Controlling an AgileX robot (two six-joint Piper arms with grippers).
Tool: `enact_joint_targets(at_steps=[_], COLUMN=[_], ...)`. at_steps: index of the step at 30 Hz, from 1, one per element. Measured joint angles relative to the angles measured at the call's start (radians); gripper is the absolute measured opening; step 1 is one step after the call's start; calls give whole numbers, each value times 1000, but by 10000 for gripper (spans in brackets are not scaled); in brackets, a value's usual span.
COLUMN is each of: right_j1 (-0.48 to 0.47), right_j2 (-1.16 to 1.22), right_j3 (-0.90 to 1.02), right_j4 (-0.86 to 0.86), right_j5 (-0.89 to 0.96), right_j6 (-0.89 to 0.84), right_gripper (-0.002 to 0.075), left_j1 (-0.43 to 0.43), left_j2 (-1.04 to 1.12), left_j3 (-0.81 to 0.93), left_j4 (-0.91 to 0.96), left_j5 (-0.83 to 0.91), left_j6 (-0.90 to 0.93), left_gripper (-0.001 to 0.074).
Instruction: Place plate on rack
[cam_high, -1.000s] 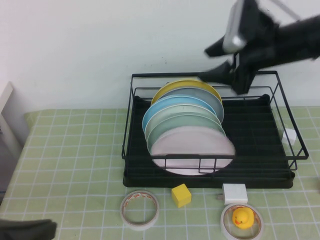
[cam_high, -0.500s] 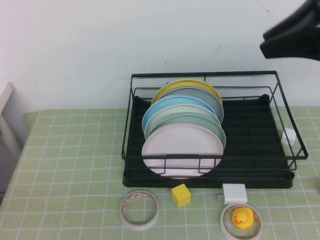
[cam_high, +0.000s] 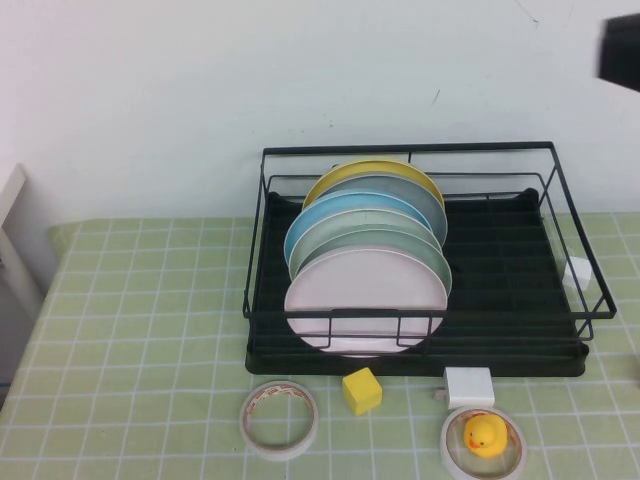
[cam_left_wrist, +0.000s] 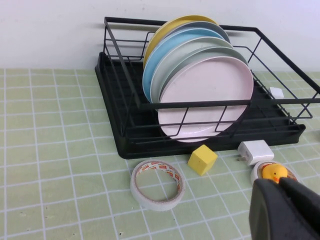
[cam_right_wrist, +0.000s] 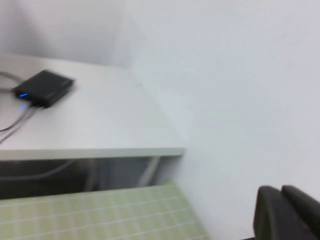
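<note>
The pale pink plate stands on edge at the front of a row of plates in the black wire rack; nothing holds it. It also shows in the left wrist view, inside the rack. My left gripper is shut and empty, high over the table in front of the rack. My right gripper is shut and empty, raised high and facing the white wall. Only a dark part of the right arm shows at the high view's top right edge.
Behind the pink plate stand mint-green, light blue, grey-blue and yellow plates. In front of the rack lie a tape roll, a yellow cube, a white charger and a rubber duck on a second roll.
My right arm has lifted from over the rack up and to the right, almost out of the high view. The pink plate settled a little leftward into the rack, then stayed still.
</note>
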Motion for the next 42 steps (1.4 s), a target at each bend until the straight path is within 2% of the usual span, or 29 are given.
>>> enact_joint_targets(at_steps=[4, 10, 22, 27, 34, 40, 42], right_j1=[0, 0, 0, 0, 0, 0, 0], right_j2=[-140, -307, -350, -350, -435, -596, -642], right_j3=[119, 221, 253, 323, 544, 728, 792], right_j4=[27, 60, 61, 13, 21, 74, 1], right_j5=[-89, -127, -129, -325, -687, -854, -898], right_j6=[-17, -19, -21, -17, -15, -15, -4], right_gripper=[8, 6, 1, 1, 0, 0, 0], left_j1=[0, 0, 0, 0, 0, 0, 0], left_j2=[0, 0, 0, 0, 0, 0, 0], left_j3=[0, 0, 0, 0, 2, 2, 2], left_j4=[-2, -2, -4, -4, -4, -4, -4], left_j5=[-2, -4, -4, -4, -4, -4, -4], left_j6=[0, 0, 0, 0, 0, 6, 6], left_gripper=[-1, -1, -1, -1, -1, -1, -1])
